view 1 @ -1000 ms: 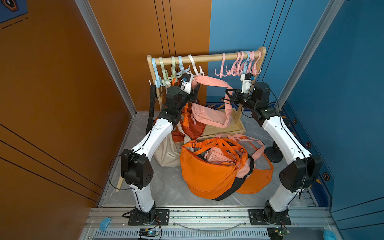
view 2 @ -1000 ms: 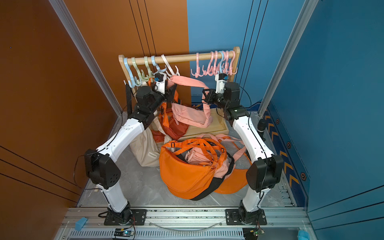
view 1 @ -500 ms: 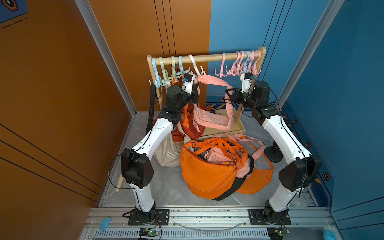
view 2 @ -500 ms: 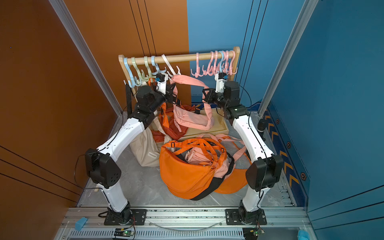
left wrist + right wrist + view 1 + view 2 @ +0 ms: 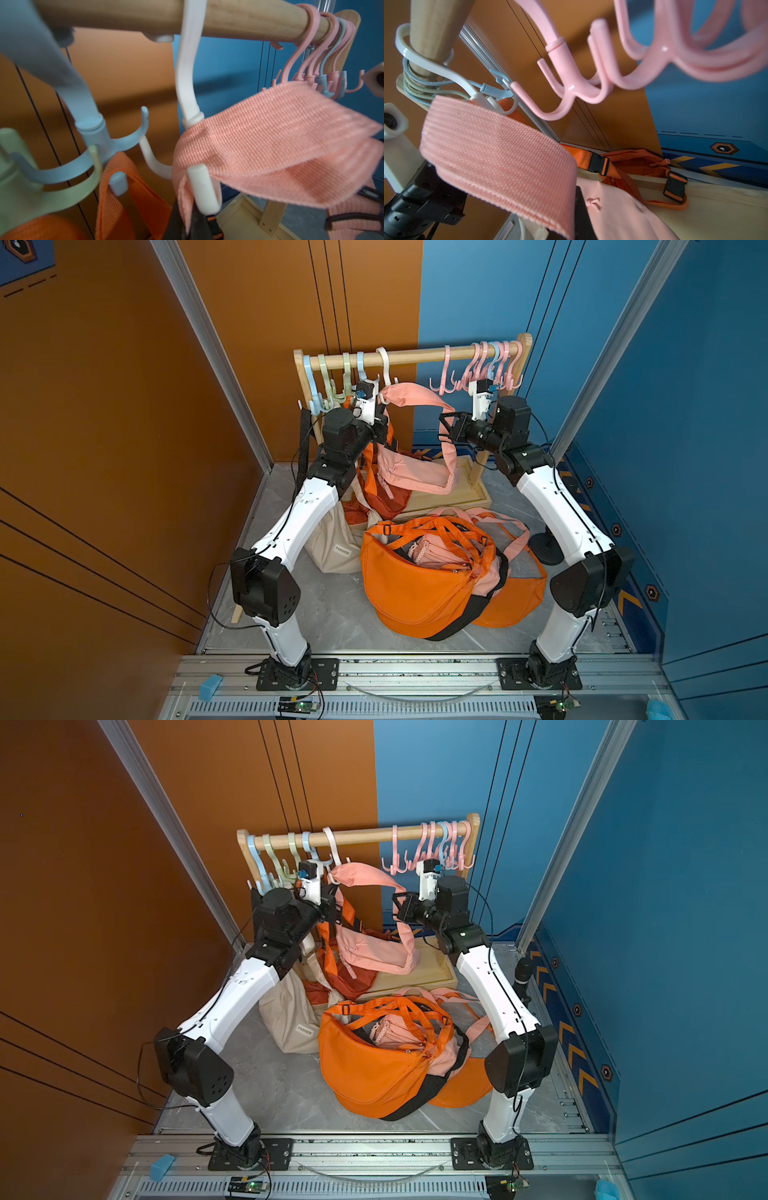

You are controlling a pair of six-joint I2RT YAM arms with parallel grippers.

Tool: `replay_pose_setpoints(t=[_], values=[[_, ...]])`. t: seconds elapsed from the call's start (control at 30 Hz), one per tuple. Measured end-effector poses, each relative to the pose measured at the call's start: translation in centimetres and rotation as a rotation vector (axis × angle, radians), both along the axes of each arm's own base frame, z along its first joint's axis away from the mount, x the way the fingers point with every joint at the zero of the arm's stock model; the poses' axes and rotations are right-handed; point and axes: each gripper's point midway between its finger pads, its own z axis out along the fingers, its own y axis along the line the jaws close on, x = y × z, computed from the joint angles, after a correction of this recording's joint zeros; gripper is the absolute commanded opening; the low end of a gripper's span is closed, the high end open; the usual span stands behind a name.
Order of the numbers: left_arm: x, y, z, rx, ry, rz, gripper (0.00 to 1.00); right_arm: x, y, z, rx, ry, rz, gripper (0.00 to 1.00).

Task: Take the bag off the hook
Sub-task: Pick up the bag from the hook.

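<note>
While both grippers have the pink strap [image 5: 415, 393], the job is only about half done: pink bag [image 5: 415, 475] is not off yet. It hangs under the wooden rail [image 5: 419, 353], with the strap looped over a prong of the white hook [image 5: 185, 83]. Left gripper [image 5: 379, 425] is clamped on the strap just below that hook. Right gripper [image 5: 449, 432] is clamped on the strap further along, between hook and bag. The grasp looks finished. Left to do, I'd say: lift the loop over the prong tip, pull clear, and set the bag down, maybe near the orange bag [image 5: 415, 585].
</note>
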Motion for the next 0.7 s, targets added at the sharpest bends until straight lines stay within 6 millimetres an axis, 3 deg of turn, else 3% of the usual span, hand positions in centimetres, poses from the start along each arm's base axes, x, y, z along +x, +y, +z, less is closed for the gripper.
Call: replay_pose_setpoints(t=[0.4,0.7], values=[[-2.8,3.0,3.4,-0.032,-0.046,0.099,0.0,-1.4,3.2,1.5,-0.018,-0.02,0.05,0.0],[-6.5,4.5,4.8,-0.03,-0.075,0.108,0.0,-2.8,5.1,1.1,-0.053,-0.016,0.075,0.0]])
